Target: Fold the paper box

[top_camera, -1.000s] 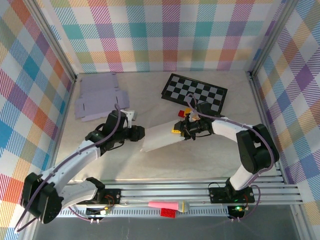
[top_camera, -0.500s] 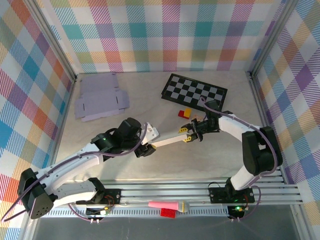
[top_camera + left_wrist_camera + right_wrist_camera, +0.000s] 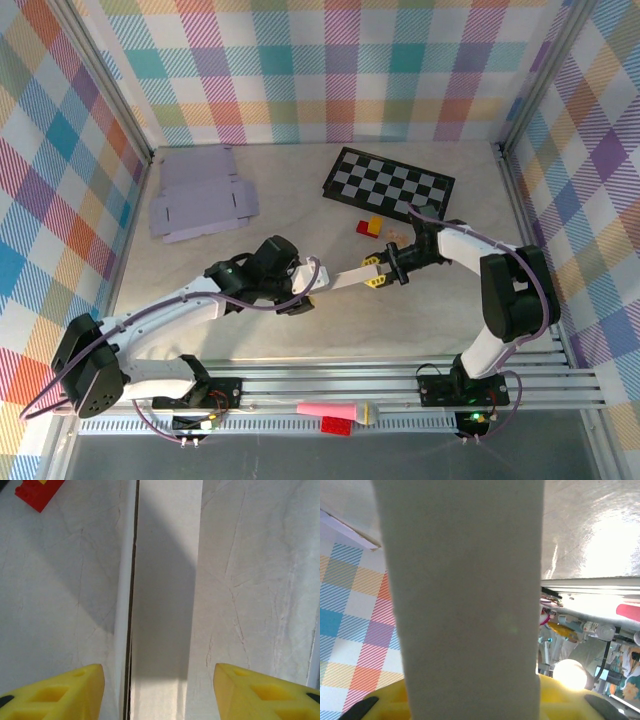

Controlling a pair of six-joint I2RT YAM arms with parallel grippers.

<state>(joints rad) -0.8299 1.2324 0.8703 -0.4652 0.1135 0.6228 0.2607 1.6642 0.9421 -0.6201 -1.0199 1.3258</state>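
**Fig. Paper box spanned between two arms, mid-tabletop.** The paper box (image 3: 345, 279) is partly collapsed into a long pale sleeve. It lies between the two grippers near the middle of the tabletop (image 3: 430, 330) and appears almost edge-on from above. It is held clear of the surface.

- **Right gripper** (image 3: 384, 271): clenched on the far end of the box, with the panel running straight between its yellow fingers (image 3: 565, 702).
- **Left gripper** (image 3: 303, 291): released. Its yellow fingers (image 3: 55, 692) stand either side of the near end, and bare tabletop shows between one finger and the card (the other sits just beside the card, contact unclear).
- **Seam**: a dark line runs along the sleeve in the left wrist view, where two panels meet.

**Handling, as judged.** The card looks thin and light, stiff along each panel but likely to hinge at every score line. Its face looks smooth, so a pinch on a single flat wall may slip or crease it. It is best taken across a doubled edge or close to a fold, where the layers back each other, with a modest squeeze. With only one end clamped, the long free end may sag or twist.

**Also present:** checkerboard (image 3: 390, 185), flat purple blanks (image 3: 200, 205), and a red brick (image 3: 373, 226) near the right gripper.
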